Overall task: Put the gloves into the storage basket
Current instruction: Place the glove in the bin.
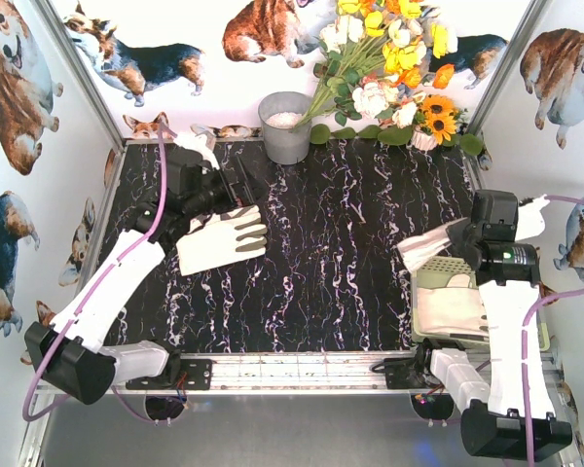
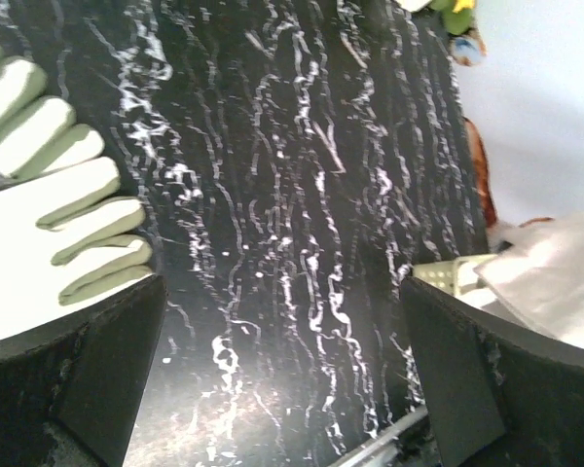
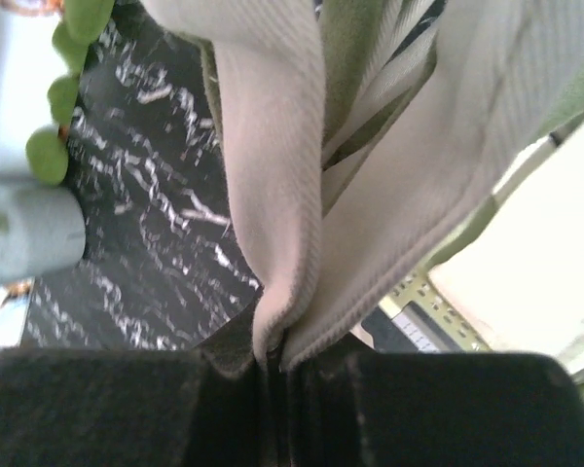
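Observation:
A cream-white glove with grey-olive fingers lies flat on the black marble table, at the left. My left gripper hovers just behind it, open and empty. In the left wrist view the glove sits beside the left finger, not between the jaws. My right gripper is shut on another glove by its cuff and holds it hanging over the far edge of the storage basket. Another glove lies inside the basket.
A grey metal bucket stands at the back centre, with a bunch of artificial flowers beside it. Printed walls enclose the table on the left, back and right. The basket sits at the right near edge beside the right arm's base.

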